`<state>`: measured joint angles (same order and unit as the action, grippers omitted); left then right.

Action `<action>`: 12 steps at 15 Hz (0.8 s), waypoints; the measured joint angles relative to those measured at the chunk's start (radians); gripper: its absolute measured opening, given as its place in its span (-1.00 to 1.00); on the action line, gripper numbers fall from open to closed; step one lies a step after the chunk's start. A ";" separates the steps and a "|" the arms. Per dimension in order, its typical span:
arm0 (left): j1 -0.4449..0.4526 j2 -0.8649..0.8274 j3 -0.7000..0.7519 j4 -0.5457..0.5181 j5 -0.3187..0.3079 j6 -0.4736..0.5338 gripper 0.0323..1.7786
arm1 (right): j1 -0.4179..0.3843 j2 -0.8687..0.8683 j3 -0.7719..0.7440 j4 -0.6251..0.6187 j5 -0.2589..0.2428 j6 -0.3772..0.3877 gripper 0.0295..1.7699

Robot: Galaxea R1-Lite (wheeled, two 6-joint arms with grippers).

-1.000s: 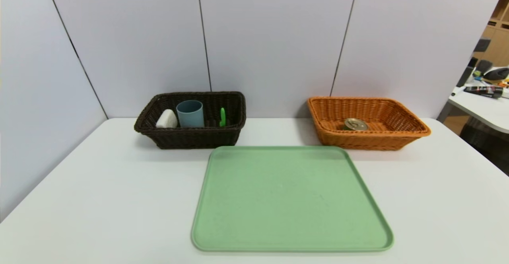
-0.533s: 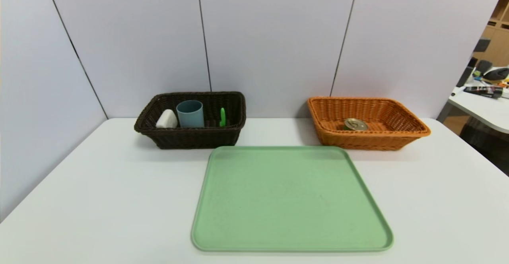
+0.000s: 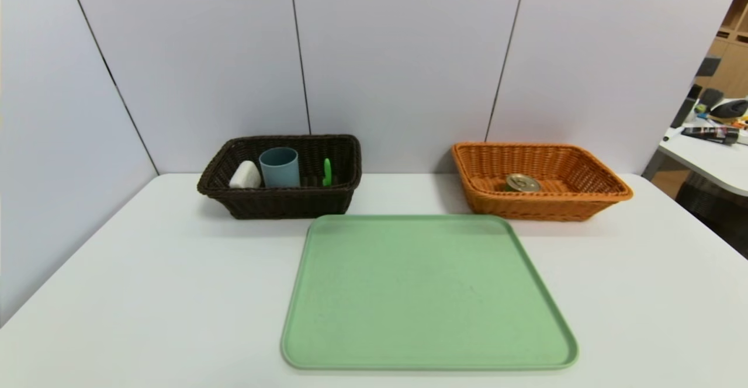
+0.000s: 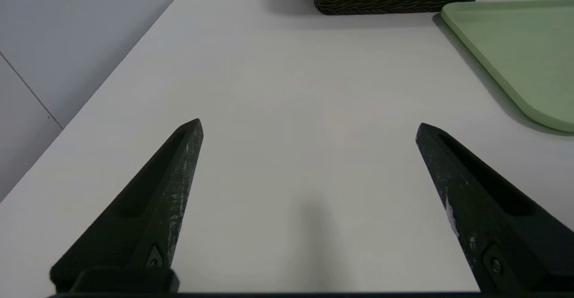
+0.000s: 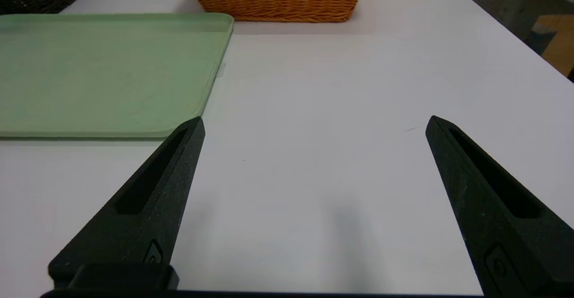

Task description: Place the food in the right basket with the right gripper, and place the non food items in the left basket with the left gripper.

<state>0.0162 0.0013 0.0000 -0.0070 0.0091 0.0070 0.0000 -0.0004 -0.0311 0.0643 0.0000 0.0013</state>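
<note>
Though no readable lettering shows on any item, the dark basket [image 3: 280, 176] at left holds a white block [image 3: 245, 175], blue cup [image 3: 279, 167] and green piece [image 3: 327, 172]. The green tray [image 3: 426, 291] sits centre. The orange basket [image 3: 540, 180] holds a can [image 3: 522, 183]. Left gripper [image 4: 309, 127] and right gripper [image 5: 314, 125] hover low over the table [image 3: 146, 283], fingers spread wide, holding nothing.
</note>
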 joint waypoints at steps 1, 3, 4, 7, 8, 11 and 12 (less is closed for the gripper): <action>0.000 0.000 0.000 0.002 0.002 -0.010 0.90 | 0.000 0.000 0.000 0.000 0.000 0.000 0.92; 0.000 -0.001 0.000 0.005 0.005 -0.015 0.90 | 0.000 0.000 0.000 0.000 0.000 0.001 0.92; 0.000 -0.001 0.000 0.005 0.005 -0.015 0.90 | 0.000 0.000 0.000 0.000 0.000 0.001 0.92; 0.000 -0.001 0.000 0.006 0.005 -0.015 0.90 | 0.000 0.000 0.002 0.000 0.000 0.003 0.92; 0.000 -0.001 0.000 0.005 0.005 -0.016 0.90 | 0.000 0.000 0.002 0.000 0.000 0.003 0.92; 0.000 -0.001 0.000 0.006 0.005 -0.015 0.90 | 0.000 0.000 0.003 0.003 -0.002 0.005 0.92; 0.000 -0.001 0.000 0.006 0.005 -0.015 0.90 | 0.000 0.000 0.001 0.004 -0.003 0.005 0.92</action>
<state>0.0157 0.0000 0.0000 -0.0013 0.0143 -0.0081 0.0000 -0.0004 -0.0298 0.0687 -0.0028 0.0062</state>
